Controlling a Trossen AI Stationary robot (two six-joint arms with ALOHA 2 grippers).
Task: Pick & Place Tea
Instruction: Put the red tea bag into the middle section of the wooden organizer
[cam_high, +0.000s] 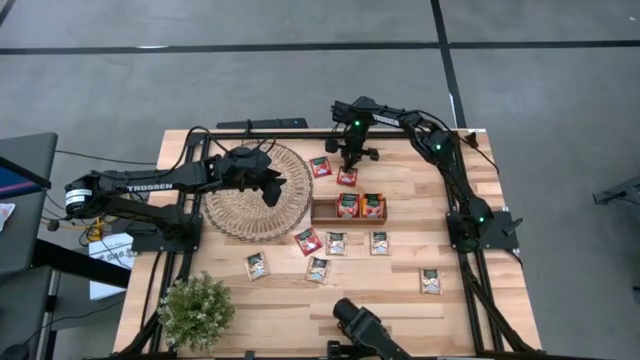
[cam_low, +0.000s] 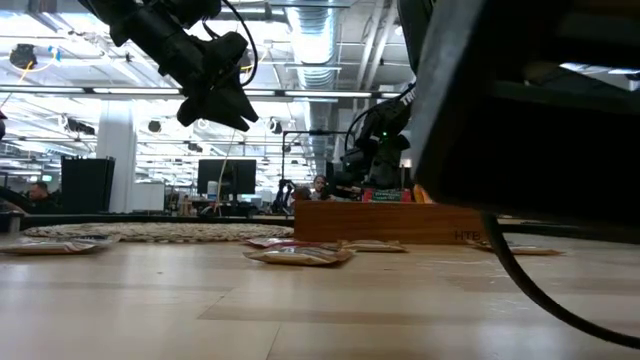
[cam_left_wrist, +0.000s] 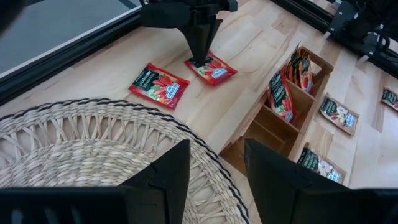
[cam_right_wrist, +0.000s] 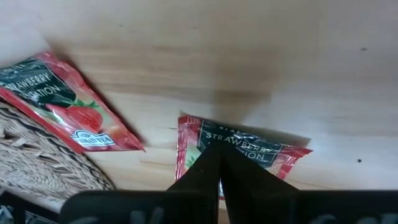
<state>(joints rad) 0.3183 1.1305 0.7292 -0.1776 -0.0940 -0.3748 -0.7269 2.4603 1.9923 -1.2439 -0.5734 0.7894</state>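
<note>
Tea sachets lie flat on the wooden table. Two red ones sit at the far side: one (cam_high: 320, 166) beside the woven mat, another (cam_right_wrist: 249, 149) under my right gripper (cam_right_wrist: 217, 157), which is shut and points steeply down. More red-orange sachets (cam_high: 360, 206) stand in the brown tray (cam_high: 325, 212). Another red one (cam_high: 308, 241) and several pale ones (cam_high: 336, 243) lie nearer the front. My left gripper (cam_left_wrist: 214, 152) hovers open and holds nothing above the mat's right edge. My right gripper has its shut fingertips (cam_left_wrist: 200, 61) on the top face of the red sachet (cam_left_wrist: 217, 70), near its middle. The fingers come from above, slanting down. The sachet lies flat on the table. Whether any of it is pinched between the tips, I cannot tell.
The round woven mat (cam_high: 250, 195) lies at the left. A potted plant (cam_high: 195, 310) stands at the near left corner. A dark camera mount (cam_high: 365, 330) sits at the front edge. Bare wood shows along the near right.
</note>
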